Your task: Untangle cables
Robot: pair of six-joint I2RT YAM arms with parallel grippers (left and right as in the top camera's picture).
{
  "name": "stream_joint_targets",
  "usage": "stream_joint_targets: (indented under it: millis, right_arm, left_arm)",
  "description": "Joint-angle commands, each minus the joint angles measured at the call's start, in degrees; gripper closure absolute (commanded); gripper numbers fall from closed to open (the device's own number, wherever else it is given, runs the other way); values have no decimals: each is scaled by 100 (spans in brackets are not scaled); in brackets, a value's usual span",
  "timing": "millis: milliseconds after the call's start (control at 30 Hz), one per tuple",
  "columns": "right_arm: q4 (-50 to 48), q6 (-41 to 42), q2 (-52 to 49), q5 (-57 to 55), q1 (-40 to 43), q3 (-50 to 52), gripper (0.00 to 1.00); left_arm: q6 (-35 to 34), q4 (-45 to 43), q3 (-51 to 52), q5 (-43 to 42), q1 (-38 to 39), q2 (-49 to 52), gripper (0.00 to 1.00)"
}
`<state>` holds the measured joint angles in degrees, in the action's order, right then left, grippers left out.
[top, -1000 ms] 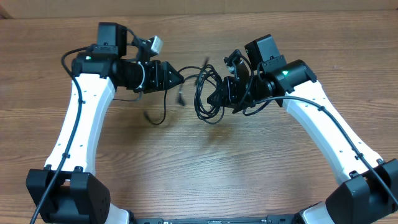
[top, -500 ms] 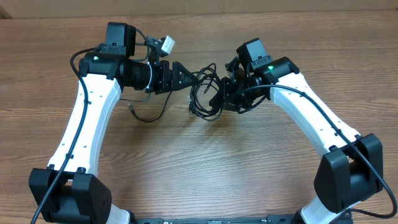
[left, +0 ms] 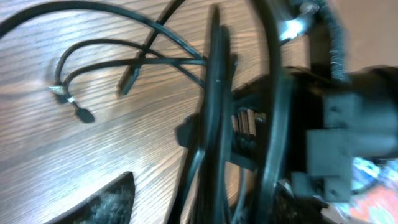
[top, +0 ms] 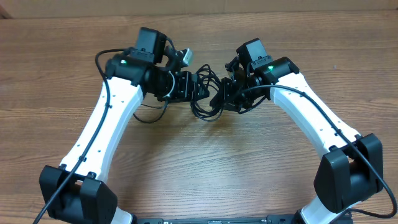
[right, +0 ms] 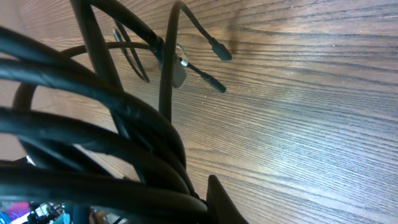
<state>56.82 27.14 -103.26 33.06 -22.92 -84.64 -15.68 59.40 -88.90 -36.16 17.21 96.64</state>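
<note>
At right end effector (top: pixel 222 96): closed on a strand of a thick bundle of black cables (top: pixel 204 107), strands crowding the wrist view. At left end effector (top: pixel 194 92): buried in the same tangle just beside, partly open and closing. Rest of tangle hanging in the air between them, one loop trailing leftward.

Two robot arms: left arm (top: pixel 102 134) at nine o'clock, right arm (top: pixel 317 124) at three. One tangled bundle of cables (top: pixel 200 107) at twelve. One table (top: pixel 205 174).
</note>
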Motion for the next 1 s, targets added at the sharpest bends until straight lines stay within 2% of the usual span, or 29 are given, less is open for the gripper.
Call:
stream_joint_targets:
  millis: [0, 33, 133, 167, 200, 267, 300, 367, 400, 467, 533, 567, 667, 700, 733, 833, 867, 933, 967]
  right_arm:
    - [-4, -81, 26, 131, 17, -46, 91]
    - [17, -81, 26, 129, 17, -46, 91]
    - [44, -50, 26, -44, 22, -46, 83]
    - [44, -61, 26, -44, 28, -46, 74]
    - [61, -87, 39, 13, 85, -61, 71]
    - [79, -887, 129, 1180, 367, -251, 61]
    - [83, -970, 190, 1416, 452, -334, 55]
    - [52, -1038, 396, 1602, 570, -490, 38]
    - [55, -1239, 531, 1613, 575, -549, 30]
    - [234, -2214, 717, 1606, 516, -551, 19]
    - [507, -2935, 704, 1464, 446, -544, 15]
    - [540, -3025, 704, 1307, 411, -544, 12]
    - [529, -3069, 704, 660, 317, -544, 2]
    - [551, -3558, 704, 544, 267, -544, 2]
    - [570, -4280, 704, 551, 197, -542, 2]
    - [501, -5495, 553, 535, -39, -542, 7]
    - [461, -5639, 415, 507, -116, -542, 18]
    - [439, -5580, 295, 509, -118, -542, 52]
    - [439, -5436, 295, 509, -116, -544, 76]
  left_arm:
    - [-507, -184, -22, 1187, 273, 59, 83]
    - [-514, -208, -22, 1241, 273, 66, 96]
    - [-511, -267, -42, 1237, 199, 42, 96]
    - [-509, -238, -70, 1239, 142, -4, 96]
    - [-490, -186, -96, 1244, 96, -59, 96]
    - [-487, 17, -96, 1504, 9, -153, 95]
    - [-490, 173, -96, 1652, 7, -153, 96]
    - [-597, 280, -94, 1657, 7, -144, 96]
    - [-920, 299, -94, 1650, 7, -144, 96]
    - [-2944, 334, -94, 1335, 0, -144, 96]
    - [-4343, 337, -94, 1097, 0, -144, 96]
    - [-5125, 337, -94, 918, 0, -144, 96]
    - [-6664, 334, -94, 474, 0, -144, 96]
    - [-7326, 289, -94, 114, 0, -144, 96]
    - [-7508, 136, -94, -181, -7, -144, 96]
    - [-7514, 15, -94, -697, -7, -144, 96]
    - [-7425, 17, -94, -697, -7, -144, 96]
    - [-7195, 15, -94, -693, -9, -144, 95]
    - [-6806, 15, -94, -640, -33, -144, 81]
